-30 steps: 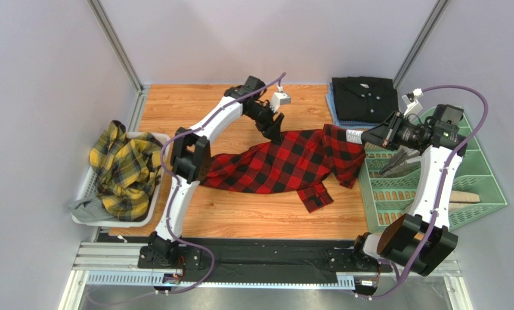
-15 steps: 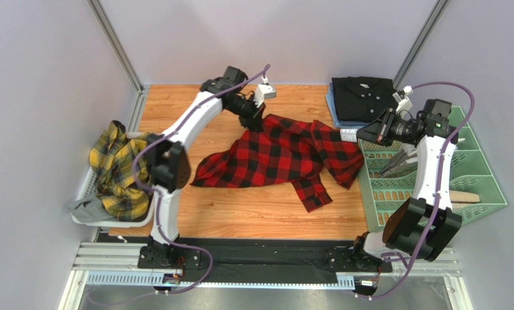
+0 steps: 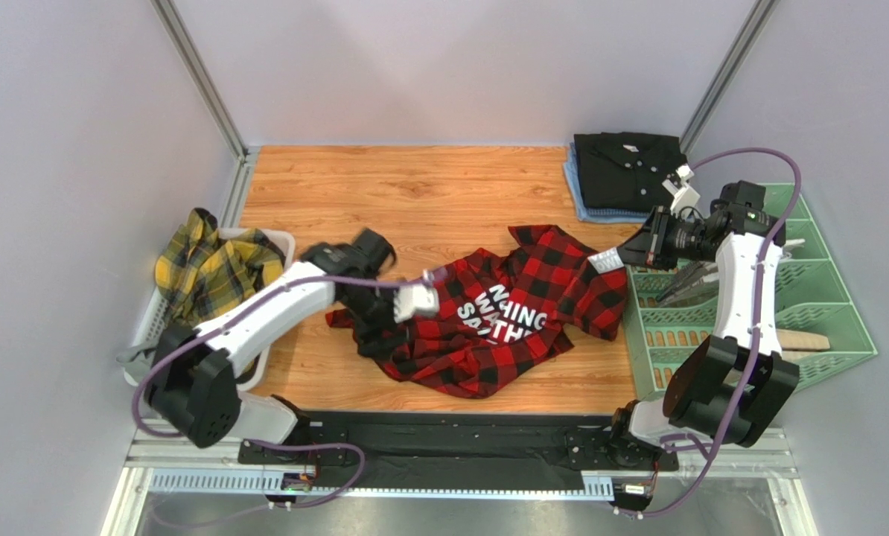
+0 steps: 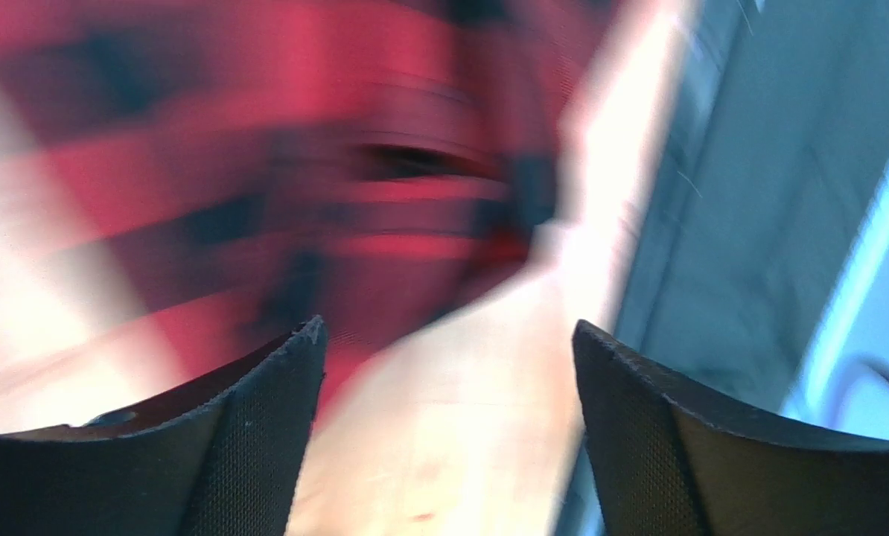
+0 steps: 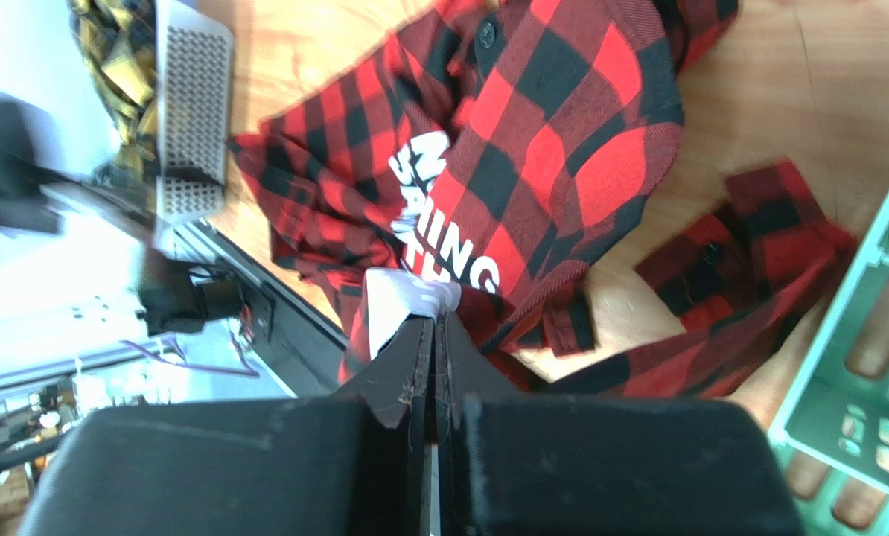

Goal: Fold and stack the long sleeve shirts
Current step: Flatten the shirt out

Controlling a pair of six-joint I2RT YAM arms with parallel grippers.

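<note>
Swung back from the far middle of the table, the left arm now lies low across the near left, and the red-and-black check shirt (image 3: 494, 318) has dropped from a stretched band into a rumpled heap, its white block letters facing up. The left gripper (image 4: 449, 335) stands spread with nothing between its fingers; the wrist view shows blurred red cloth and bare table beyond them. That arm's forearm crosses the heap's left edge and hides it from above.

The right gripper (image 5: 430, 322) is pressed together on a white bit at the shirt's right edge, lifting that side off the wooden table (image 3: 415, 190). The green rack (image 3: 829, 302) stands just beside this raised edge, under the right arm.

The plain black shirt (image 3: 628, 168) lies folded at the far right corner, apart from the heap. The yellow-and-dark plaid shirt (image 3: 209, 290) is crumpled in a white basket (image 3: 272, 241) on the left, close to the left arm's elbow.
</note>
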